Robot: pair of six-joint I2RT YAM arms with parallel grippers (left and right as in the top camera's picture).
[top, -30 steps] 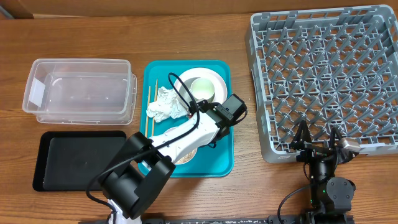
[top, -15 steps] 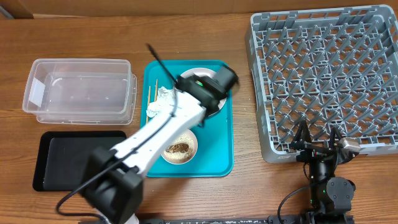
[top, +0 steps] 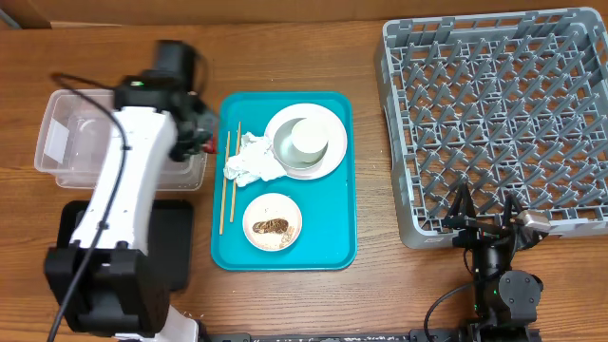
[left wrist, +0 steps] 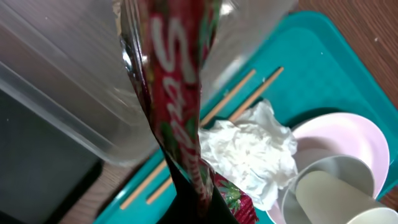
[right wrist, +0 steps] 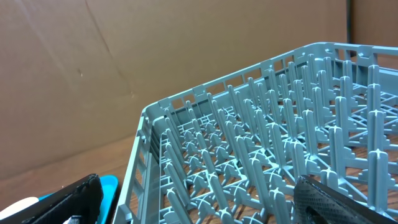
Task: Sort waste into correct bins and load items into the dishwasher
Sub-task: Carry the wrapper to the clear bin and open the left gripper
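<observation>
My left gripper [top: 197,133] is shut on the shiny red wrapper [left wrist: 177,81] and holds it over the right edge of the clear tub [top: 114,133]; the wrapper hangs in front of the jaws [left wrist: 199,205]. The napkin [top: 252,160], the chopsticks [top: 226,180], the plate [top: 328,157] with the cup [top: 309,138], and a bowl of rice with a brown scrap [top: 273,221] lie on the teal tray [top: 332,228]. The black tray [top: 76,237] is partly hidden by my left arm. My right gripper [top: 486,220] is open and empty at the front edge of the dish rack [top: 494,114].
The left wrist view shows the napkin [left wrist: 249,149], the chopsticks [left wrist: 230,102], the plate [left wrist: 348,137] and the tub wall [left wrist: 62,81] below the wrapper. The right wrist view shows rack pegs [right wrist: 280,143] between the open fingers [right wrist: 211,205].
My left arm swung left from over the teal tray to the tub's right edge, carrying the red wrapper. The right arm has not moved.
</observation>
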